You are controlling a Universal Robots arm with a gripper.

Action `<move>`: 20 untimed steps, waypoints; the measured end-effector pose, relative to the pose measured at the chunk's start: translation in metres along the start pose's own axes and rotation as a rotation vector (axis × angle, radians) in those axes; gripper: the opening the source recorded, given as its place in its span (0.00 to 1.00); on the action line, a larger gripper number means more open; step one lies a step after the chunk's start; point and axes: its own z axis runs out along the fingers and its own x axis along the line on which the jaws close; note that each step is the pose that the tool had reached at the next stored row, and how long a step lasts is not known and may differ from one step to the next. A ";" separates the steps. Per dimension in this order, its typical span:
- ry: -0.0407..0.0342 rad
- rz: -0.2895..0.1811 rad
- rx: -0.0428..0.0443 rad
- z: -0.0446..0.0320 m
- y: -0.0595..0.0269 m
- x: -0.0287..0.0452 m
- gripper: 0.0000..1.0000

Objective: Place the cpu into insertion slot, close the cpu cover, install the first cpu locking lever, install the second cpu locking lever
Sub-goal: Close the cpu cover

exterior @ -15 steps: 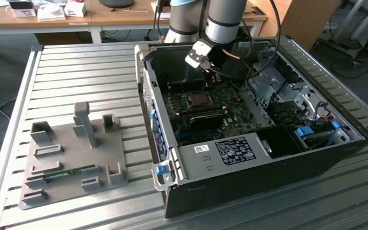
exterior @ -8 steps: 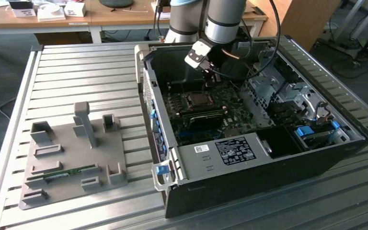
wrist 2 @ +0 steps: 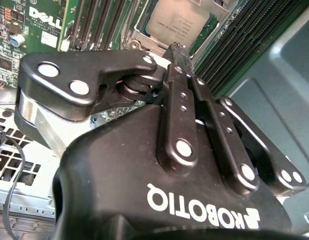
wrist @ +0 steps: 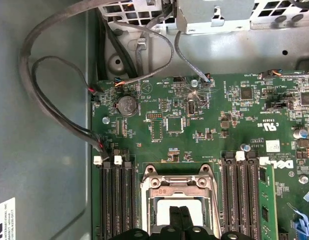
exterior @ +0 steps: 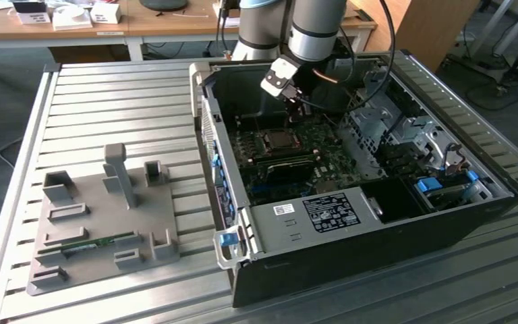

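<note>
- Two black fingers of the gripper meet, holding nothing, above the cpu.
- Square grey cpu sits in the insertion slot, with the silvery cpu cover framing it.
- Black case rests on a ribbed metal table.

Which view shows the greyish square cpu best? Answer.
Second wrist view: the greyish square cpu faces the camera unobstructed. First wrist view: black jaws cross it. Exterior view: whole but far.
</note>
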 end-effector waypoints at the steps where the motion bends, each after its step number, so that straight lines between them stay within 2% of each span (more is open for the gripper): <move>1: 0.0000 0.000 0.0000 0.0000 0.0000 0.0000 0.11; 14: 0.0001 -0.002 0.0001 0.0000 0.0000 0.0000 0.11; 20: 0.0010 -0.032 0.0010 0.0000 0.0000 0.0000 0.11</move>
